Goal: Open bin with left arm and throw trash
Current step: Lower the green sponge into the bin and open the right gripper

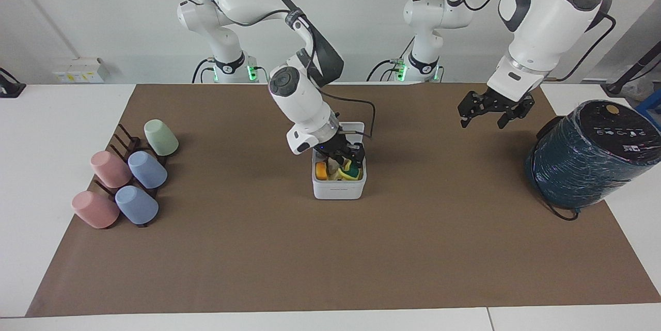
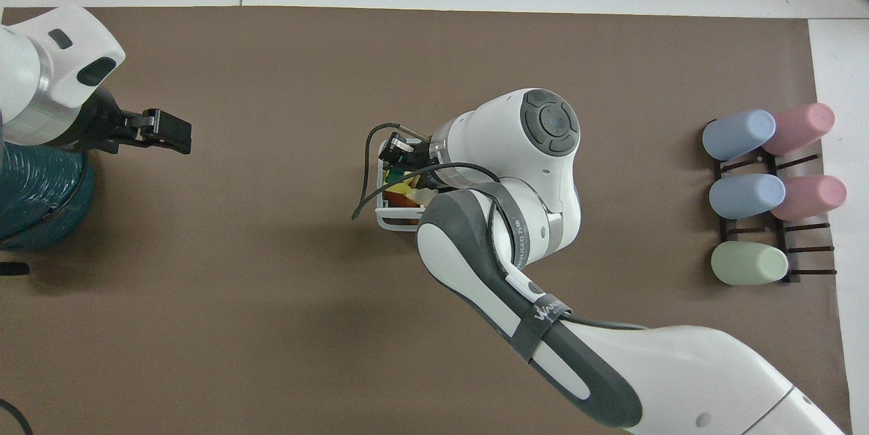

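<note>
The white bin [image 1: 338, 190] stands at the middle of the mat with its lid [image 1: 356, 127] open on the side nearer to the robots. In it lie an orange sponge chunk [image 1: 321, 170], a cream-white piece [image 1: 333, 168] and a yellow-and-green sponge piece [image 1: 352, 172]. My right gripper [image 1: 346, 159] reaches down into the bin, right at the yellow-and-green piece. In the overhead view the right arm covers most of the bin [image 2: 390, 223], and the right gripper [image 2: 396, 158] shows at its rim. My left gripper [image 1: 483, 120] is open and empty in the air beside the teal cylinder; it also shows in the overhead view [image 2: 178, 140].
A big dark teal wrapped cylinder [image 1: 588, 160] stands at the left arm's end of the table [image 2: 34, 197]. A dark rack with several pastel cups [image 1: 129, 171] lies at the right arm's end [image 2: 760, 191]. A brown mat [image 1: 330, 258] covers the table.
</note>
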### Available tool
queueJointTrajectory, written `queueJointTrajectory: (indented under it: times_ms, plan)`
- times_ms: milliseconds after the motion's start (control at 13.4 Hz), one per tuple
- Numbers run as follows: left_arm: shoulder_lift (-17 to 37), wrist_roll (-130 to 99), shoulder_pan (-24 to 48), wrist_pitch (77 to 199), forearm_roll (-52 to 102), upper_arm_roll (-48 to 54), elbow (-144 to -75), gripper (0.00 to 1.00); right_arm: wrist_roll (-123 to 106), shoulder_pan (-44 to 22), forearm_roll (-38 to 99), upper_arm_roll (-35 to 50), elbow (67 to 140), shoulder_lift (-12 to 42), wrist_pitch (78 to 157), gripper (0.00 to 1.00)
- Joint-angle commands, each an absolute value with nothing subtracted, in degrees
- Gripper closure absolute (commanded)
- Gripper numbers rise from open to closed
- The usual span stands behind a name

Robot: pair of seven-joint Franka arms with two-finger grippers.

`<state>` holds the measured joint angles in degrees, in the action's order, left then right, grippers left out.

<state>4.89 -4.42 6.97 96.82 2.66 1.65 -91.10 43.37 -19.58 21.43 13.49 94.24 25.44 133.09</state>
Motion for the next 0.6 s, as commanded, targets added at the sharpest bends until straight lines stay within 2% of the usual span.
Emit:
queueJointTrajectory:
  times_ms: [0,374,523]
  plan:
    - [3.08,-5.89,6.77,98.61,3.78,1.67,-93.52,0.00,44.03,-19.60,22.33,13.62,93.34,25.67,133.42,0.00]
    - [3.08,-5.18,6.77,98.61,3.69,1.58,-93.52,0.00,44.12,-19.42,21.10,13.36,93.25,23.73,131.66,0.00]
    - [3.08,-5.62,6.77,98.61,3.60,1.58,-93.52,0.00,43.86,-18.73,16.38,13.10,93.25,21.54,130.44,0.00]
